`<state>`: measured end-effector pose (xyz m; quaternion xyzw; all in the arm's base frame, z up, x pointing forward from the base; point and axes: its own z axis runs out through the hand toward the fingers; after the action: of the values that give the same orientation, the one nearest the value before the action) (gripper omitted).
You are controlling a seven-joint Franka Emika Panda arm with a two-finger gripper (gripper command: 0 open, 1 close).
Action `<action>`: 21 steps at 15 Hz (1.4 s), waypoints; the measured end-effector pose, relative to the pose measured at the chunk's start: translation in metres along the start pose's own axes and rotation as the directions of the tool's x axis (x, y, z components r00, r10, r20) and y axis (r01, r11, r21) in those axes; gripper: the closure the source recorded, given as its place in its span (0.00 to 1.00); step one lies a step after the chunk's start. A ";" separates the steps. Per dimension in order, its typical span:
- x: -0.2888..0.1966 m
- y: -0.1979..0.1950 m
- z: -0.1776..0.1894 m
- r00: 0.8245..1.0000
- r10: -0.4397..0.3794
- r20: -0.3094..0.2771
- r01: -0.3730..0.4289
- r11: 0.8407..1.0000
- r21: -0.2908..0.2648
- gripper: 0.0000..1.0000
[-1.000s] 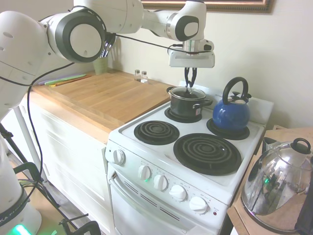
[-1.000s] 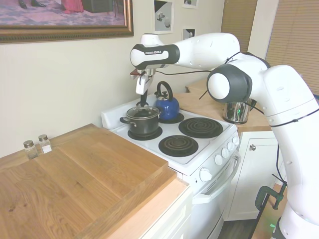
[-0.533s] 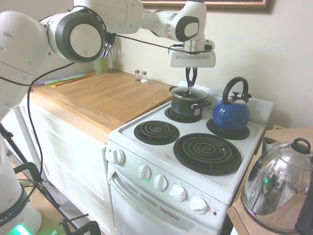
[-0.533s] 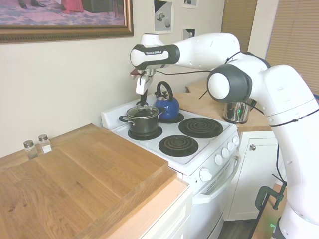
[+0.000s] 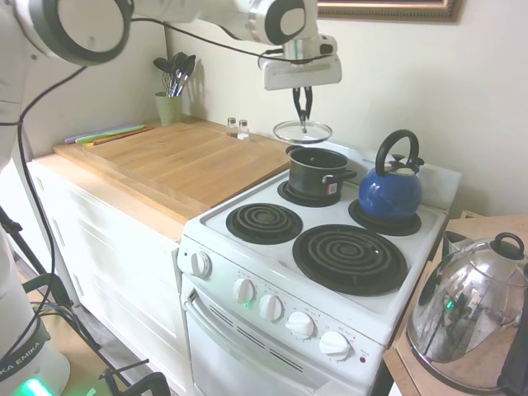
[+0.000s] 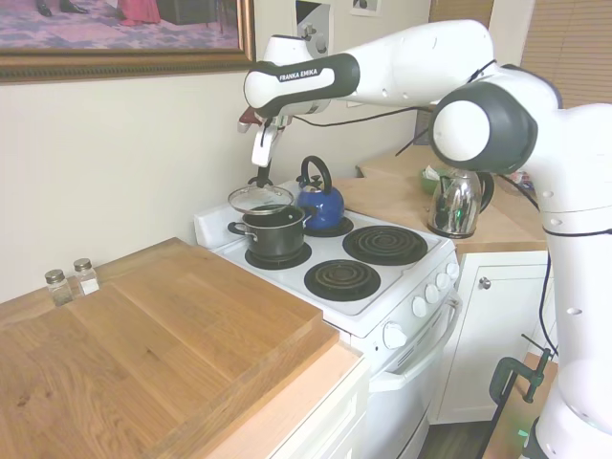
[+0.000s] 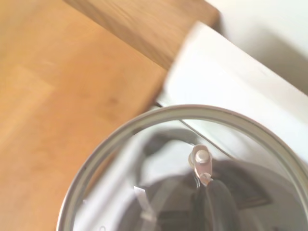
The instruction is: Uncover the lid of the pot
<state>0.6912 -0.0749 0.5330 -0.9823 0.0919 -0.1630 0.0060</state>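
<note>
The small black pot (image 5: 316, 172) stands uncovered on the stove's back left burner, its side handles showing; I also see the pot (image 6: 274, 232) in the second exterior view. The clear glass lid (image 5: 303, 132) hangs level in the air just above the pot, shifted a little toward the wooden counter. My gripper (image 5: 303, 119) is shut on the lid's silver knob from above. From the other side, the lid (image 6: 259, 199) floats under my gripper (image 6: 259, 180). In the wrist view the lid's metal rim (image 7: 159, 120) curves across the lower half of the picture, with counter and stove blurred behind it.
A blue kettle (image 5: 390, 191) sits on the back right burner beside the pot. A shiny steel kettle (image 5: 470, 318) stands on the counter right of the stove. Two shakers (image 5: 238, 128) and a cup of utensils (image 5: 170, 107) line the wall on the wooden counter (image 5: 181, 161).
The lid was on the pot with my gripper at its knob; now the gripper has risen and drifted toward the counter, carrying the lid off the pot.
</note>
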 end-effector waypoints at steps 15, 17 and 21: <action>-0.255 -0.148 0.085 0.992 0.073 0.101 -0.068 0.996 -0.049 1.00; -0.262 -0.152 0.083 0.993 0.077 0.091 -0.072 0.996 -0.050 1.00; -0.264 -0.153 0.082 0.993 0.080 0.092 -0.076 0.996 -0.050 0.00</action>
<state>0.4996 0.1223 0.3774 -0.9844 0.1337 -0.1142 -0.0063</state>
